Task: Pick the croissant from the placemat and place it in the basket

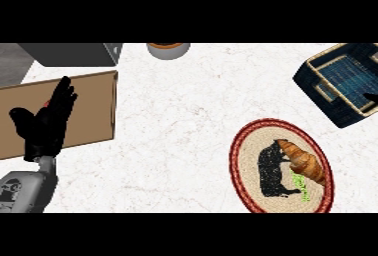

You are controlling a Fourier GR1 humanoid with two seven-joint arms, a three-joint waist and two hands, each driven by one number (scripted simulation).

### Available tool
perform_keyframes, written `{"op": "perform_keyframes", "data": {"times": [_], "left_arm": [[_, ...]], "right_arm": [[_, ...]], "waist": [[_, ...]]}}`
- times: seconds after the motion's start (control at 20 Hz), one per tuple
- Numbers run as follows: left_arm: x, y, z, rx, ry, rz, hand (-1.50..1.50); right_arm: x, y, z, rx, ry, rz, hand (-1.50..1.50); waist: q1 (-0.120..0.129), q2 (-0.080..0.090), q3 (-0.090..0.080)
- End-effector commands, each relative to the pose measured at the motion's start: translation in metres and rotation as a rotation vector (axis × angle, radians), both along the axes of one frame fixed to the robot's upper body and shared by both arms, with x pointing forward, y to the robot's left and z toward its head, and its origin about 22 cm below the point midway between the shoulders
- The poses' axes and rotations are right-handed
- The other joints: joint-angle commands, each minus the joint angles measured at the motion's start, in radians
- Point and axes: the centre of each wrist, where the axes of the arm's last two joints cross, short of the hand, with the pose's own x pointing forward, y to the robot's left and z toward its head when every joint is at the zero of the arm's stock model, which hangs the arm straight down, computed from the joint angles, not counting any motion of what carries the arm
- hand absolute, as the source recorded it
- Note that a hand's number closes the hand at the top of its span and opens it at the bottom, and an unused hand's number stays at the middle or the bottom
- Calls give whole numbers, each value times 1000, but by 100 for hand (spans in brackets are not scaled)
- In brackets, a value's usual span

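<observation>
- You have one croissant (304, 161) to count.
- You see one round placemat (247, 150).
- One dark basket (325, 95).
- One wooden board (92, 100).
- One grey box (74, 54).
- One round container (168, 50).
- Two hands: your left hand (44, 125) whole, your right hand (371, 97) only a black tip at the right edge.

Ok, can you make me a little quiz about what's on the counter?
1. True or false: the croissant lies in the basket.
2. What shape is the placemat? A) square B) round C) triangle
3. Fill in: the left robot hand is open, fingers up, in front of a brown ____.

Key: 1 false, it lies on the placemat; 2 B; 3 board.
</observation>
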Motion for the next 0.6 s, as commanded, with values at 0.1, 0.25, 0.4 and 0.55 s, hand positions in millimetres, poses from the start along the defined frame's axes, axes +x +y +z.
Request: {"op": "perform_keyframes", "data": {"times": [0.1, 0.25, 0.4, 0.55], "left_arm": [[-9, -2, 7, 11, -15, -10, 0], [1, 13, -2, -1, 0, 11, 0], [6, -3, 10, -9, -19, -9, 0], [-9, -14, 1, 2, 6, -17, 0]], "right_arm": [[-14, 13, -40, 106, -49, -21, -150], [-13, 14, -42, 132, -59, -40, -150], [-10, 25, -80, 125, -4, -9, -150], [-12, 25, -105, 114, -28, -10, -150]], "waist": [[1, -1, 1], [0, 1, 0], [5, 2, 1], [7, 1, 1]]}}
